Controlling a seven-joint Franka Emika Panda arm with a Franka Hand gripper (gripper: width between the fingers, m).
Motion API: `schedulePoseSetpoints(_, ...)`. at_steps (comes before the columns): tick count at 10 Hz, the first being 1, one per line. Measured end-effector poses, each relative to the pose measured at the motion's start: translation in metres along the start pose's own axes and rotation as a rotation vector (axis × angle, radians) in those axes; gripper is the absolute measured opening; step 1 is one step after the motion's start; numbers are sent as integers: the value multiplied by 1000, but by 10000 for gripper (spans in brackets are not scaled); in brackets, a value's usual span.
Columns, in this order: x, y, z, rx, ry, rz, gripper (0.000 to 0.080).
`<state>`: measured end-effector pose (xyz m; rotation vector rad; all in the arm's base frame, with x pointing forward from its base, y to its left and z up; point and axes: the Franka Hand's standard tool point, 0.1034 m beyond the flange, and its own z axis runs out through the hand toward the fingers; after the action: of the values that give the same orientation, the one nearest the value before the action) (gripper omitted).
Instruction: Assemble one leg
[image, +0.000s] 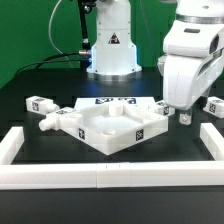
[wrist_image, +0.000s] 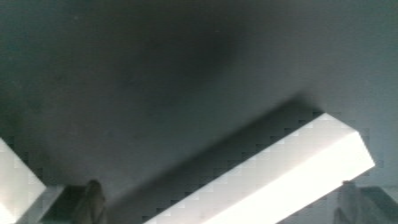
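The white square tabletop (image: 112, 130) lies in the middle of the black table. Two legs (image: 38, 104) (image: 48, 123) lie at the exterior view's left and two at its right. My gripper (image: 177, 115) hangs low just beyond the tabletop's right corner, between it and the rightmost leg. In the wrist view my two fingertips (wrist_image: 80, 203) stand wide apart with nothing held. A blurred white straight-edged bar (wrist_image: 285, 165) runs slantwise below them; I cannot tell which part it is. No leg shows in the wrist view.
The marker board (image: 105, 102) lies behind the tabletop. A low white wall (image: 110, 176) borders the table at the front and both sides. The arm's white base (image: 110, 50) stands at the back.
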<state>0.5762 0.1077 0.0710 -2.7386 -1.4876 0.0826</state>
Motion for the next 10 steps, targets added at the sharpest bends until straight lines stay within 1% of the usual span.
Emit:
schedulePoseSetpoints(4,-1,0,0,1,0,2,650)
schedulePoseSetpoints(5,-3,2,0,0,0,7,650)
schedulePoseSetpoints(6,-17,10,-6,-13,5,31,650)
schedulePoseSetpoints(7,-43,19,-12,-32,6,60,650)
schedulePoseSetpoints(8,-68,31,-12,-39,2,68,650)
schedulePoseSetpoints(9,-89,46,-11,-37,-8,40,650)
schedulePoseSetpoints(10,-100,55,-10,-41,-5,29,650)
